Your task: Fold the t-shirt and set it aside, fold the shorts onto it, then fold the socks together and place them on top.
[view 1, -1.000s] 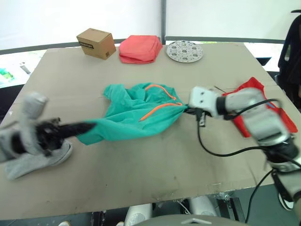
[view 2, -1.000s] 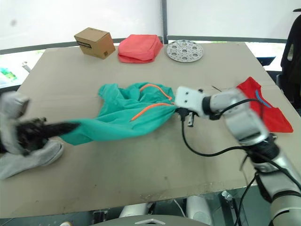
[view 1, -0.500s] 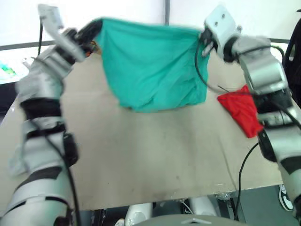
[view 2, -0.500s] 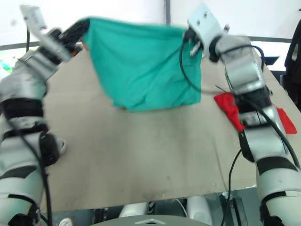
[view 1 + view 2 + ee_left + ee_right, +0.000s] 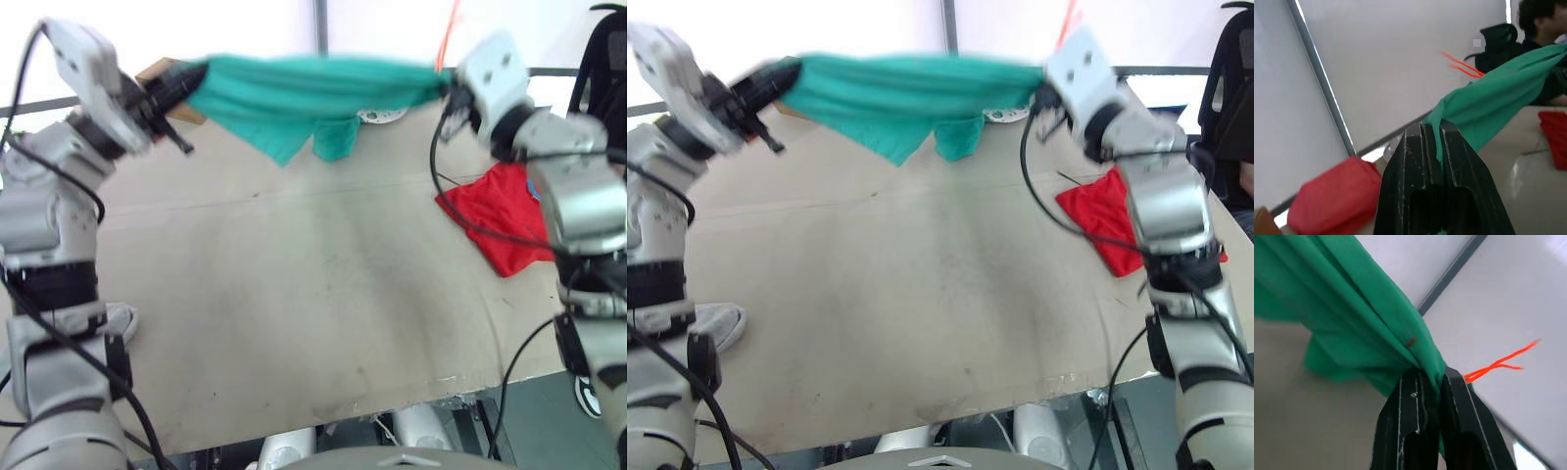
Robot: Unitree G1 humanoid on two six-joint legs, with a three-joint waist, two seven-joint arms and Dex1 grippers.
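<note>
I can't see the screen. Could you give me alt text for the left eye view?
Two robot arms stretch teal-green shorts in the air above a brown table, left gripper and right gripper each clamping one end. A red t-shirt lies crumpled at the table's right edge.

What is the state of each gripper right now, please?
Left gripper: shut on one end of the shorts, held up above the table.
Right gripper: shut on the other end of the shorts.

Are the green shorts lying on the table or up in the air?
Up in the air: the shorts hang stretched between the left gripper and right gripper.
</note>
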